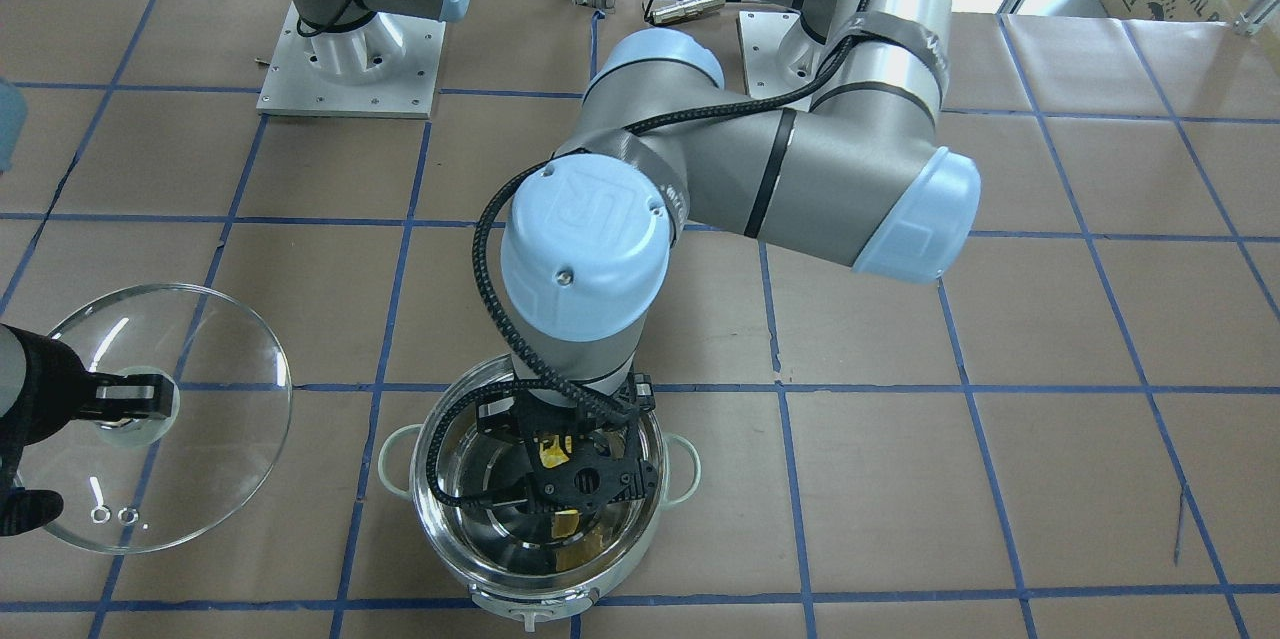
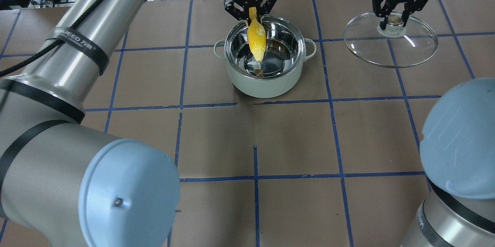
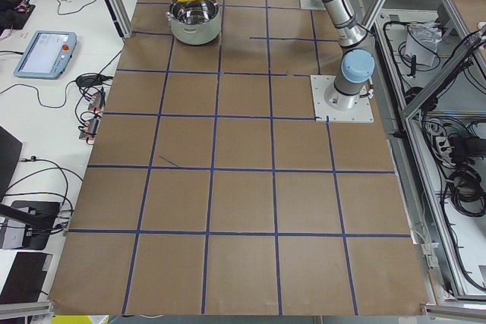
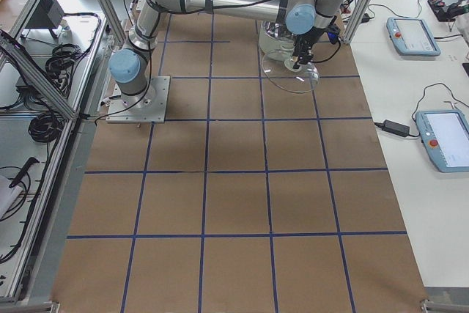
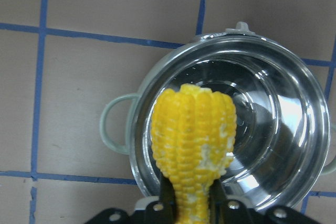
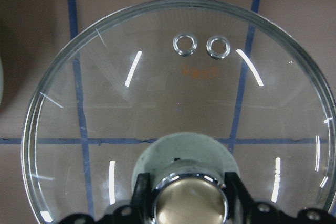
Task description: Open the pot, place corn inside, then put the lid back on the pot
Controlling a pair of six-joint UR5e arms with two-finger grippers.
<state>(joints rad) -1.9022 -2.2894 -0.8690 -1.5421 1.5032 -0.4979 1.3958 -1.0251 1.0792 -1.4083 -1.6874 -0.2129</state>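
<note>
The steel pot [image 2: 264, 84] stands open, and it also shows in the front view [image 1: 478, 531] and the left wrist view [image 5: 294, 80]. My left gripper [image 2: 251, 10] is shut on the yellow corn [image 2: 256, 40] and holds it about level over the pot's opening. The corn fills the lower middle of the left wrist view [image 5: 193, 140]. The glass lid [image 2: 390, 51] is to the pot's side. My right gripper [image 2: 394, 21] is shut on its gold-topped knob [image 6: 190, 205]. The lid does not touch the table.
The table is brown paper with a grid of blue tape lines [image 2: 255, 104]. The left arm's wrist [image 1: 590, 249] hangs over the pot in the front view. Tablets and cables [image 3: 45, 51] lie on side benches off the table.
</note>
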